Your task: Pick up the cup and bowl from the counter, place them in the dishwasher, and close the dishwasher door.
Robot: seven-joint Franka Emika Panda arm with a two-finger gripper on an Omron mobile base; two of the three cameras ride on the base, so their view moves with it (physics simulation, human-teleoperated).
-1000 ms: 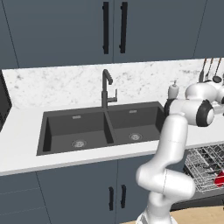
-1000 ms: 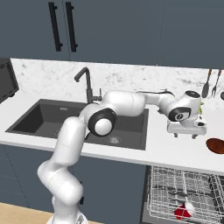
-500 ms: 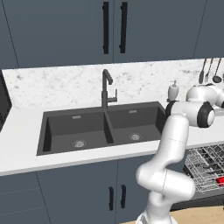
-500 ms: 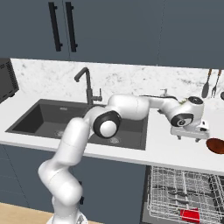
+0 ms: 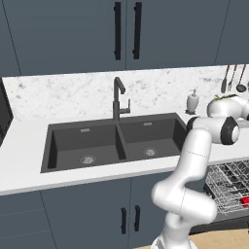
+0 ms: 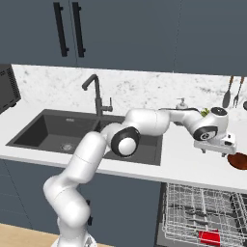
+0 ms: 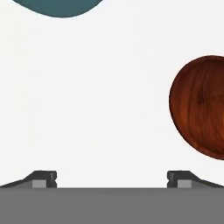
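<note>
A brown wooden bowl (image 6: 239,160) sits on the white counter (image 6: 183,169) at the right, above the dishwasher. My gripper (image 6: 215,151) hangs just left of the bowl, close over the counter, pointing down. In the hand view the bowl (image 7: 201,105) lies at the right, beyond the right fingertip (image 7: 180,177); my gripper (image 7: 112,178) is open with bare counter between its fingers. A red cup (image 6: 209,237) lies in the pulled-out grey wire rack (image 6: 193,212) of the dishwasher; cup (image 5: 244,200) and rack (image 5: 226,185) also show from the left. The dishwasher door is hidden.
The dark double sink (image 6: 53,130) with a black faucet (image 6: 96,94) lies left of the arm. A soap dispenser (image 5: 192,102) and hanging utensils (image 6: 230,94) stand by the back wall. A teal rounded shape (image 7: 57,6) edges the hand view's top.
My gripper has moved right along the counter, closer to the bowl. The red cup has settled lower in the rack.
</note>
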